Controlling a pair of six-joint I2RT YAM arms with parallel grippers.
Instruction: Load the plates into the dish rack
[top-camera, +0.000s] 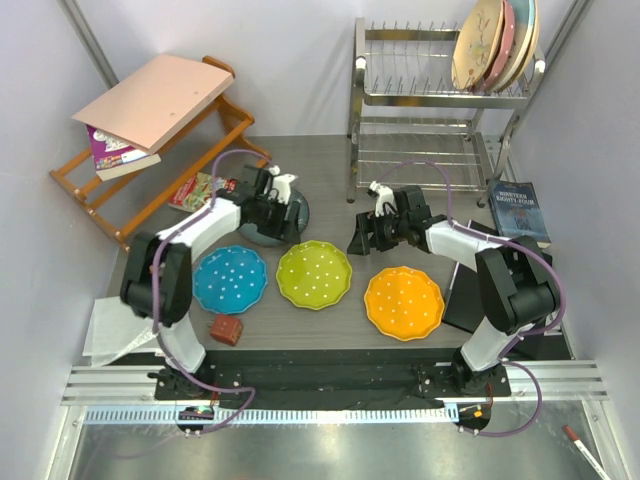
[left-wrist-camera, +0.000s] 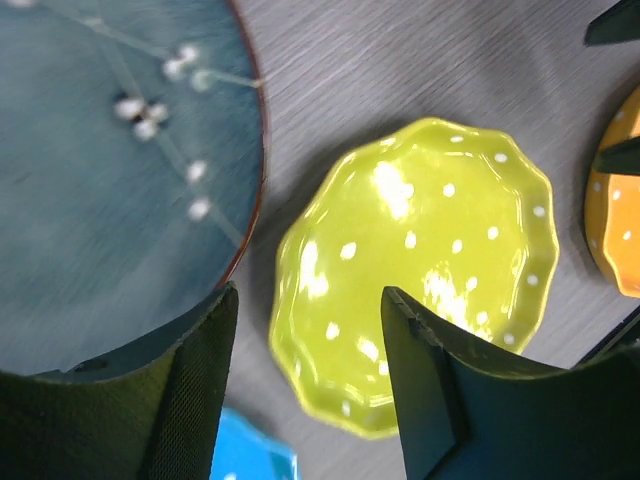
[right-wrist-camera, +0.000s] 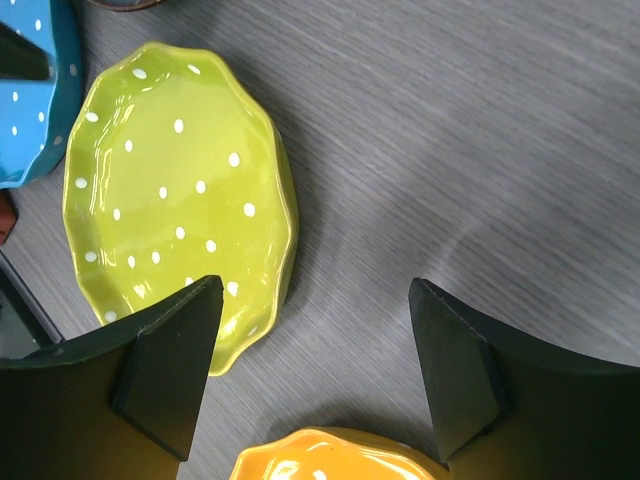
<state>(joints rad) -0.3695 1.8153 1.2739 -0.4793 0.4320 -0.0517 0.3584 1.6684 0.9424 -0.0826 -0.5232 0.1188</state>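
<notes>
Three scalloped dotted plates lie flat in a row on the table: blue (top-camera: 230, 279), lime green (top-camera: 314, 274) and orange (top-camera: 403, 302). The dark grey-blue plate (top-camera: 262, 236) lies behind them, partly under my left gripper (top-camera: 284, 212). That gripper (left-wrist-camera: 310, 325) is open and empty; its left finger (left-wrist-camera: 200, 380) sits over the dark plate's rim (left-wrist-camera: 110, 170), and the lime plate (left-wrist-camera: 420, 260) shows between the jaws. My right gripper (top-camera: 362, 236) is open and empty (right-wrist-camera: 315, 290) over bare table between the lime plate (right-wrist-camera: 170, 200) and the orange plate (right-wrist-camera: 330, 460). The chrome dish rack (top-camera: 430, 95) stands at the back right.
Cream, pink and pale blue plates (top-camera: 495, 45) stand in the rack's upper tier. A slanted wooden shelf (top-camera: 150, 150) with books is at the back left. A book (top-camera: 516, 210) and a black stand (top-camera: 470, 285) are at the right. A small brown block (top-camera: 226, 329) lies near the front left.
</notes>
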